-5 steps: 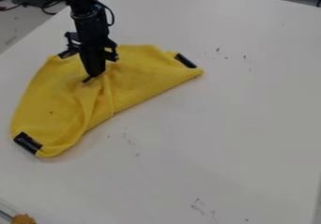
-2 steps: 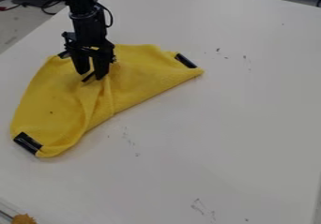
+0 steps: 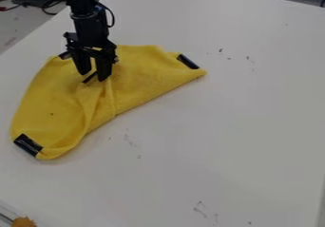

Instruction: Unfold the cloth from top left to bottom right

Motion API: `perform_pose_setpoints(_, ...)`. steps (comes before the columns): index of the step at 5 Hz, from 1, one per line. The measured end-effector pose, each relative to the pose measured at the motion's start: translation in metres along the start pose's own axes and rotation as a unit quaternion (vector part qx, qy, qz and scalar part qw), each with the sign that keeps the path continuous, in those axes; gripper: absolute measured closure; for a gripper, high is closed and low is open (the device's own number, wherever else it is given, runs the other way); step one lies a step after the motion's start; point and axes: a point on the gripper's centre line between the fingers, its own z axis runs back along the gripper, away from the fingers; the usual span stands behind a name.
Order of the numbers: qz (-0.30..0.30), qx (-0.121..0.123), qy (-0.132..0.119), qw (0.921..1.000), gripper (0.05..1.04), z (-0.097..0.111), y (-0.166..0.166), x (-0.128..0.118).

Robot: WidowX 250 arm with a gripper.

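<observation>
The gripper (image 3: 94, 76), its fingers parted, hangs over the upper-left part of the yellow cloth (image 3: 57, 98), the folded corner apparently between its tips (contact is hard to judge), with the diagonal fold toward the lower right.

Soft, matt cloth (image 3: 44, 98) with a faintly fuzzy nap lies rumpled into ridges on a smooth, hard worktop (image 3: 222, 126) whose finish is satin, catching a dull sheen and broken by small scuffs. Strips of what looks like plastic tape (image 3: 28, 145), slick and lightly glossy against the weave, mark the fabric's corners. The pincer (image 3: 93, 76) shows a mostly matt, hard surface resembling plastic, while the arm (image 3: 89, 19) above it carries small glints along its edges. A smooth, rubbery-looking cable (image 3: 113, 18) loops beside it. A lump (image 3: 24, 222) at lower left appears rough, its material unclear.
</observation>
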Motion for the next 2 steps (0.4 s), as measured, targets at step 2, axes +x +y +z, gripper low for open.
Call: perform_pose_setpoints(2,-0.005,-0.001,0.005,1.0000,0.935,-0.0006,0.0010,-0.0003)
